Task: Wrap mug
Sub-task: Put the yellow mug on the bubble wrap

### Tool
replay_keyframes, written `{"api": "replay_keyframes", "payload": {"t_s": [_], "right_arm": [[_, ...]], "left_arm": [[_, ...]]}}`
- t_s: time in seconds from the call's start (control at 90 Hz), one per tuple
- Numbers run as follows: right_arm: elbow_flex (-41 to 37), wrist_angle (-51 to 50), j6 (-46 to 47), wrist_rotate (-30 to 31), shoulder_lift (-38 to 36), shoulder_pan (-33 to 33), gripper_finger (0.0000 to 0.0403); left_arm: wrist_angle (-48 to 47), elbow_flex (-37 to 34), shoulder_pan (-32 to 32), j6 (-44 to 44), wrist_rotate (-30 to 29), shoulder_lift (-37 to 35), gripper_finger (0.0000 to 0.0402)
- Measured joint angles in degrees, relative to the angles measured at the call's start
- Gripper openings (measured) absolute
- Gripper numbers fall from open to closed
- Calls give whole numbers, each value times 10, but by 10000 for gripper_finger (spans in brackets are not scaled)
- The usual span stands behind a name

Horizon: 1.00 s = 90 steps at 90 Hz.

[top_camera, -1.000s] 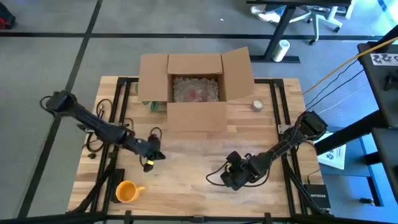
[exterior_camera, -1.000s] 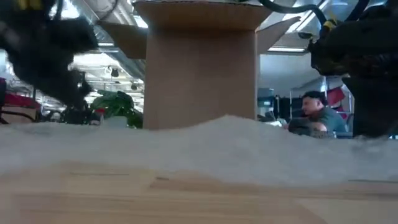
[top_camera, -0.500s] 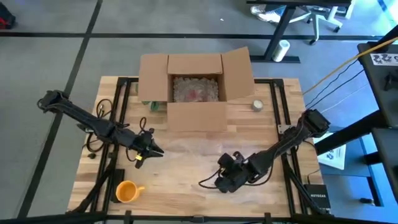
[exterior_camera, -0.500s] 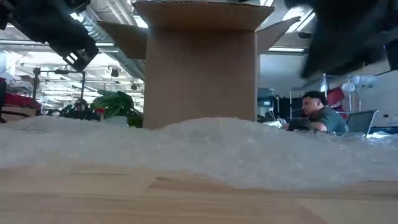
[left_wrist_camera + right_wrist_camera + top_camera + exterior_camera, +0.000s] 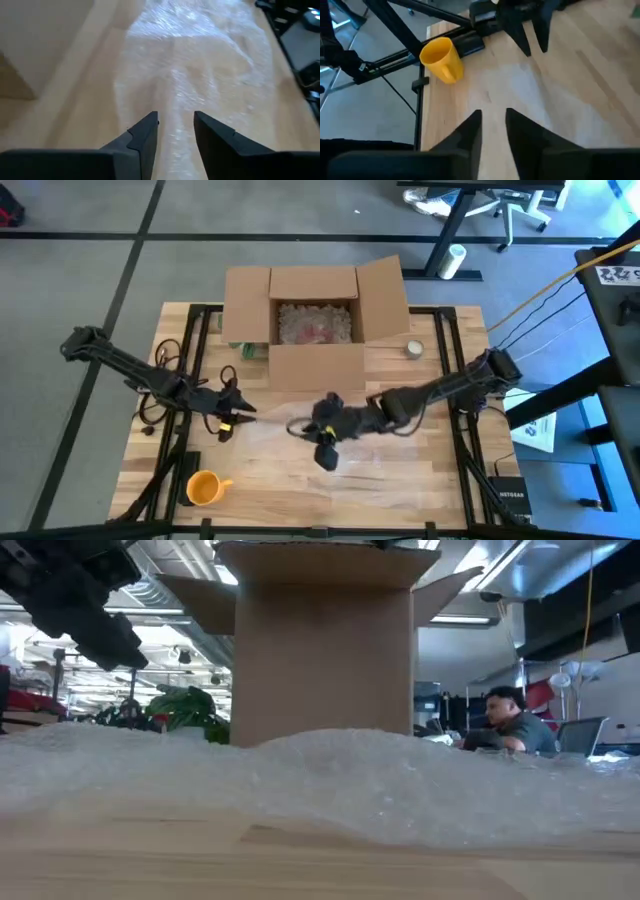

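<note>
High view: yellow mug (image 5: 203,488) sits upright on the desk (image 5: 440,480) near the front-left corner, handle pointing right, well apart from both grippers. Bubble wrap sheet (image 5: 290,442) lies flat mid-desk, in front of the open cardboard box (image 5: 315,320). Left gripper (image 5: 231,415) is over the wrap's left edge, right gripper (image 5: 325,442) over the middle of the wrap. Small roll (image 5: 414,349) sits right of the box. Low view: wrap (image 5: 350,780) fills the foreground w/ the box (image 5: 325,640) behind it; left arm dark at upper left; a person (image 5: 510,720) is seated in the room behind. Left wrist view: fingers (image 5: 145,137) spread w/ a narrow gap, nothing between them, hovering just above the wrap (image 5: 200,60); box wall at the side. Right wrist view: right gripper (image 5: 492,131) has its fingers slightly apart, pinching nothing, above the wrap (image 5: 545,95); mug (image 5: 441,60) beyond near the desk edge, w/ the left gripper (image 5: 532,40) farther off beside it, its fingers also apart.
</note>
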Motion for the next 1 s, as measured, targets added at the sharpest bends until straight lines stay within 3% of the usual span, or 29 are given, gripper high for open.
{"api": "replay_keyframes", "payload": {"t_s": [0.178,0.411,0.544,0.756,1.0], "right_arm": [[119,-36,-58,-71,89,-19,126],[345,-137,-119,-125,237,-38,125],[468,-181,-124,-143,316,-48,124],[436,-104,-101,-163,332,-59,124],[436,-124,-101,-157,333,-59,123]], "left_arm": [[-74,0,-2,-26,-6,-57,111],[-157,0,-49,-97,-10,-113,111],[-205,0,-84,-155,-47,-125,111],[-222,-3,-133,-205,-102,-126,111],[-218,-3,-194,-251,-99,-126,111]]}}
